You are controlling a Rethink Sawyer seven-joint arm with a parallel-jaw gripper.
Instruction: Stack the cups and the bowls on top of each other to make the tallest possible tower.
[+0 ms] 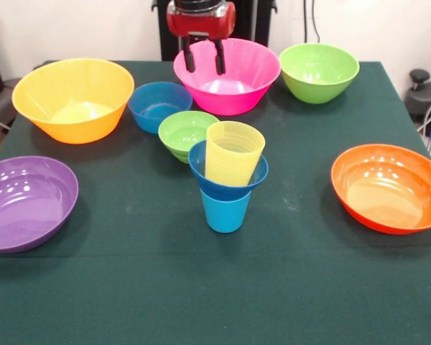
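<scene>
Pink bowl (230,79) behind empty, parted gripper (204,56), lime green bowl (187,133) touching tower (228,180), orange bowl (388,188) well apart.

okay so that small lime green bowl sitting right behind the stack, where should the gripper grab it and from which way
Probably by the rim, from straight above. The small lime green plastic bowl stands upright with its mouth open, so one finger can go inside and one outside its thin wall. Its left rim looks best: the stacked translucent yellow ribbed cup and small dark blue bowl crowd its right. The gripper is open.

Dark green table (129,287) stands before a white wall (72,29)
</scene>
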